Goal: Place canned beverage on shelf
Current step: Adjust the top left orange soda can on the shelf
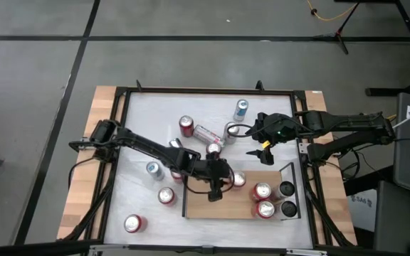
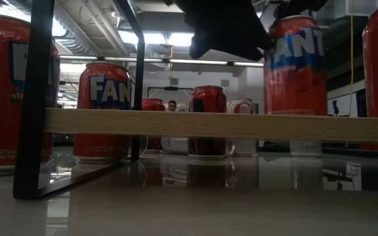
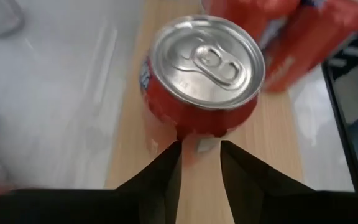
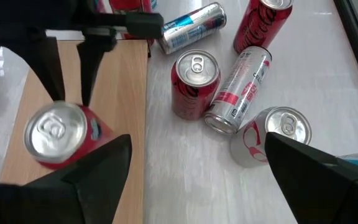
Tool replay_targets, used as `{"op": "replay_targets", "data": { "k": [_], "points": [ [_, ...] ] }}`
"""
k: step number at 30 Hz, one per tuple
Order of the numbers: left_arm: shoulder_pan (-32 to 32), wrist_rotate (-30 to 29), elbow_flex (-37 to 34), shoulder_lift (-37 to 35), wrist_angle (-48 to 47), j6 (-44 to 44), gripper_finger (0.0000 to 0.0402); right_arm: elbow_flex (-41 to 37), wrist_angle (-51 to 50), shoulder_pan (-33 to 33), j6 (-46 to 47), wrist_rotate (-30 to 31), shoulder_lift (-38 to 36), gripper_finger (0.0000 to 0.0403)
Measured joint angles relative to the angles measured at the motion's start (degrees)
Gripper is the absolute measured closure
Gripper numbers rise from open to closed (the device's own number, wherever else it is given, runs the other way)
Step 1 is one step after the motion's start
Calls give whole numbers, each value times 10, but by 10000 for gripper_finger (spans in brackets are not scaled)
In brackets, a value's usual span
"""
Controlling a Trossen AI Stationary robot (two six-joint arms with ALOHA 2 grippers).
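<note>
Because the red can [image 3: 204, 68] stands upright on the shelf [image 3: 263, 155], close to the long edge of the shelf that faces the loose cans on the desk [image 4: 185, 155], it looks already placed rather than in need of carrying. The left end effector [image 3: 201, 146] hangs just beside the can, over the same edge of the shelf. Its fingers [image 3: 166, 174] are drawn close together with only a narrow gap, and nothing is between them. The right end effector [image 4: 197, 142] waits off the shelf, over the desk beyond that long edge, spread wide and holding nothing.

The can is thin-walled metal, smooth and likely slippery, and it would dent under a hard squeeze. Its pull tab looks unopened, so I judge it to be full and fairly heavy for its size, and apt to tip if nudged high up. The safest hold would be across the round body at about mid-height, with the fingers opened wider than the can first and the can kept vertical. Gripping the rim or lid from above gives little purchase. Two more red cans [image 1: 263, 199] stand further along the shelf, towards its railed end.
</note>
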Motion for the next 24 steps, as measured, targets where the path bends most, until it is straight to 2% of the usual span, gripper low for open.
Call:
{"op": "replay_targets", "data": {
  "k": [6, 13, 20, 24],
  "points": [
    [14, 0, -17, 0, 55, 0, 302, 0, 0, 0, 0, 0, 0, 42],
    [23, 1, -17, -3, 29, 0, 302, 0, 1, 0, 0, 0, 0, 42],
    [25, 58, -17, -5, -1, 0, 302, 0, 3, 0, 0, 0, 0, 42],
    [16, 58, -17, -4, 0, 0, 302, 0, 7, 0, 0, -13, 0, 43]
  ]
}}
